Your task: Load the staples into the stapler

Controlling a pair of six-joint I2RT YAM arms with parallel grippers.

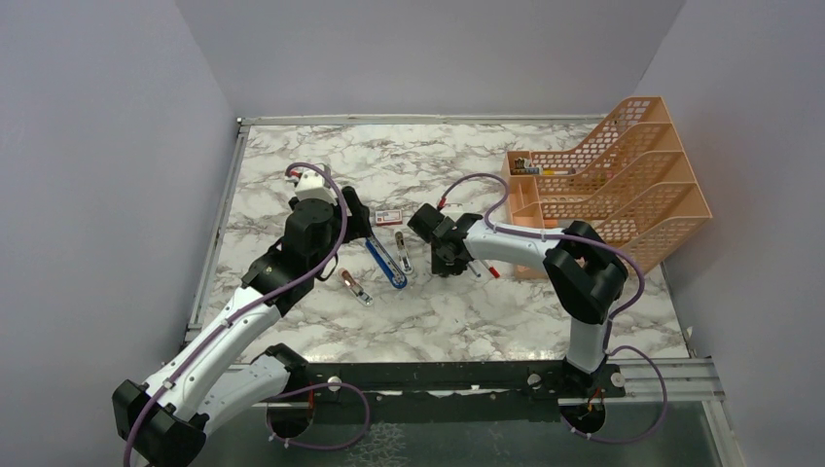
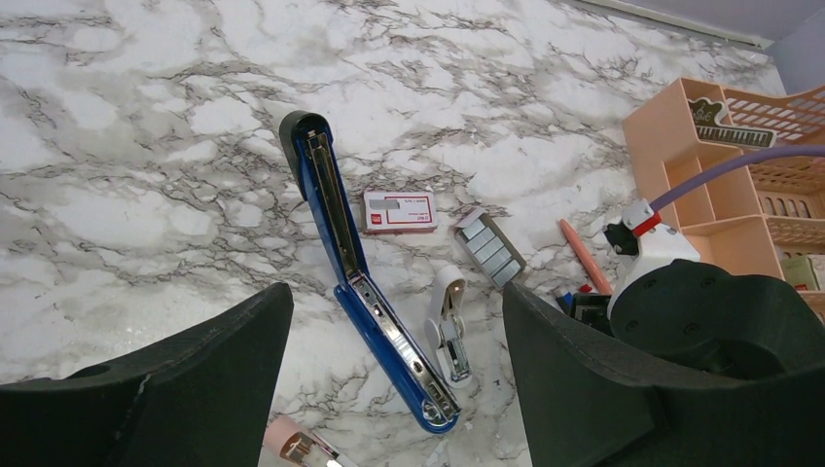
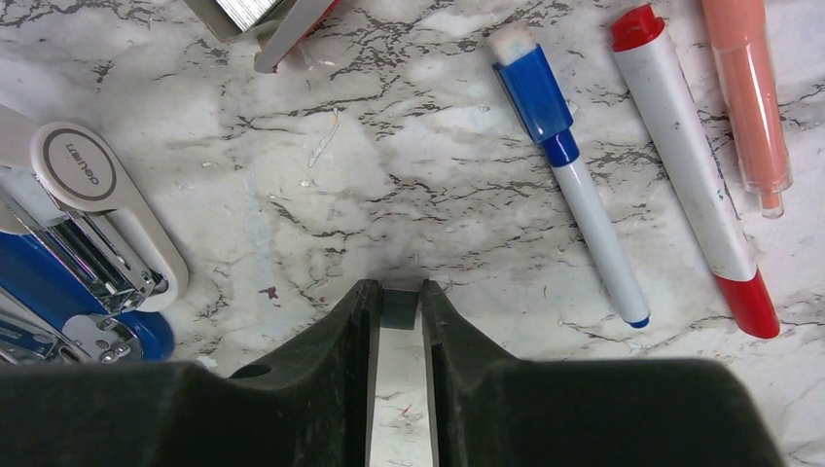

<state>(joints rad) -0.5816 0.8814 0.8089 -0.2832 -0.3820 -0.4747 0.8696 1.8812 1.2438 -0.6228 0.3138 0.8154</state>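
Observation:
The blue stapler point(image 2: 365, 292) lies flipped open on the marble, its silver channel facing up; it also shows as the blue stapler point(image 1: 386, 263) in the top view. My left gripper point(image 2: 396, 292) hangs open above it, a finger on each side and nothing held. The staples' red-and-white sleeve point(image 2: 399, 211) lies beside the stapler, and the grey tray point(image 2: 491, 248) with staple strips sits to its right. My right gripper point(image 3: 399, 292) is low over the table right of the stapler, jaws narrowed onto a short grey staple strip point(image 3: 399, 309) at the tips.
A small white stapler point(image 2: 449, 321) lies right of the blue one and a pink one point(image 1: 355, 286) nearer the left arm. A blue-capped pen point(image 3: 574, 165), a red-capped pen point(image 3: 696, 175) and an orange marker point(image 3: 749, 97) lie by the right gripper. An orange organiser point(image 1: 623, 175) stands at the far right.

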